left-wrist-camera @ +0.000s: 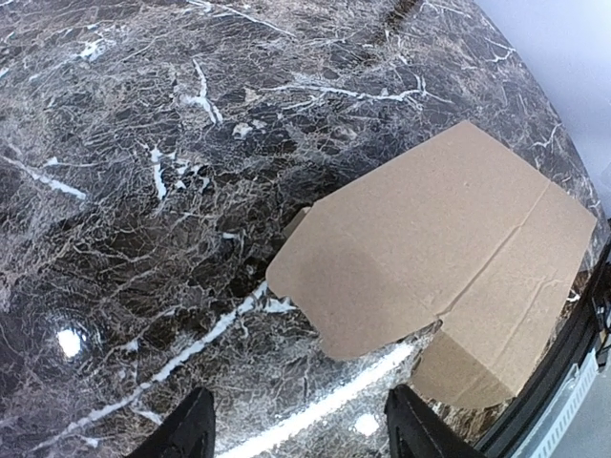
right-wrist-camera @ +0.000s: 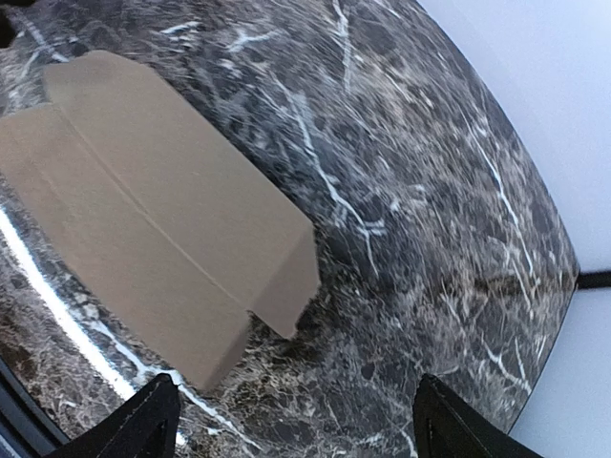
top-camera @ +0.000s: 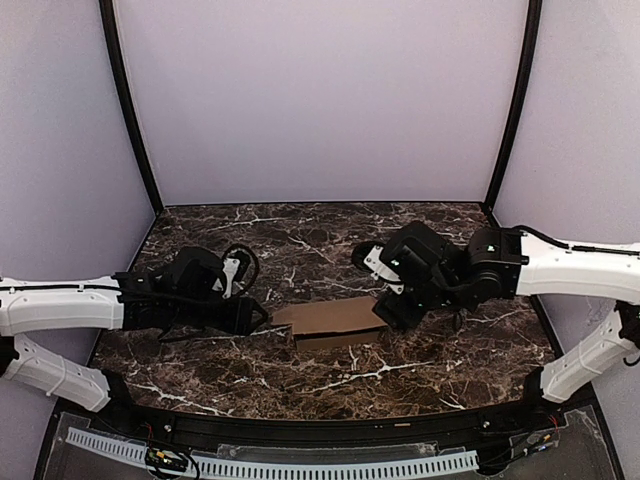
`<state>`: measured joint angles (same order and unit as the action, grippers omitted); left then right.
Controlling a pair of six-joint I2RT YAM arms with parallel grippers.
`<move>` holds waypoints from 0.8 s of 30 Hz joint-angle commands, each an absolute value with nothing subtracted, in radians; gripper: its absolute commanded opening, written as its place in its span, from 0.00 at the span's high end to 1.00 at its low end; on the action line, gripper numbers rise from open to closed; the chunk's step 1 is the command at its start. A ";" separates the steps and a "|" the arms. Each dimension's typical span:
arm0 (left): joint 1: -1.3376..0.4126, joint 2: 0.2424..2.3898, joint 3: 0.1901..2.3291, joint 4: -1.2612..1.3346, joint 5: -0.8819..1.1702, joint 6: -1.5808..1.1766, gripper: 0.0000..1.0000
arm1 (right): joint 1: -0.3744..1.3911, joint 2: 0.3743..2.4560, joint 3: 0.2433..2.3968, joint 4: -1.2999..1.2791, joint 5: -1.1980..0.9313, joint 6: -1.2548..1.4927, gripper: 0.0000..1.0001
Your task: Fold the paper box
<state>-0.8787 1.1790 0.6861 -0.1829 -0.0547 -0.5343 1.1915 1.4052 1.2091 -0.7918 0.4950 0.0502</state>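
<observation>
The paper box [top-camera: 330,322] is a partly folded brown cardboard piece with creases and end flaps, lying on the dark marble table between the two arms. My left gripper [top-camera: 262,318] is open and empty, its tips just left of the box's left flap; the left wrist view shows the box [left-wrist-camera: 449,248] ahead of the spread fingers [left-wrist-camera: 186,434]. My right gripper [top-camera: 385,318] is open and empty at the box's right end; the right wrist view shows the box [right-wrist-camera: 143,200] up and left of the spread fingers [right-wrist-camera: 143,425].
The dark marble table [top-camera: 330,250] is walled by lilac panels with black corner posts [top-camera: 130,110]. A black rail and a white perforated strip [top-camera: 320,465] run along the near edge.
</observation>
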 commanded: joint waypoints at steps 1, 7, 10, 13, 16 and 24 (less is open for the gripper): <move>-0.873 1.232 0.722 -0.283 -0.063 -0.435 0.38 | 1.083 1.288 1.049 -0.704 0.417 0.212 0.16; -0.873 1.322 0.753 -0.319 -0.033 -0.360 0.36 | 0.977 1.246 0.868 -0.583 0.287 0.279 0.17; -0.872 1.355 0.766 -0.319 -0.016 -0.331 0.36 | 0.956 1.254 0.812 -0.526 0.244 0.276 0.17; -0.872 1.383 0.773 -0.309 -0.008 -0.305 0.35 | 0.925 1.267 0.775 -0.466 0.185 0.257 0.19; -0.873 1.397 0.790 -0.301 -0.003 -0.286 0.35 | 0.902 1.285 0.753 -0.407 0.129 0.237 0.20; -0.872 1.449 0.848 -0.281 -0.015 -0.242 0.34 | 0.861 1.351 0.776 -0.302 0.084 0.181 0.23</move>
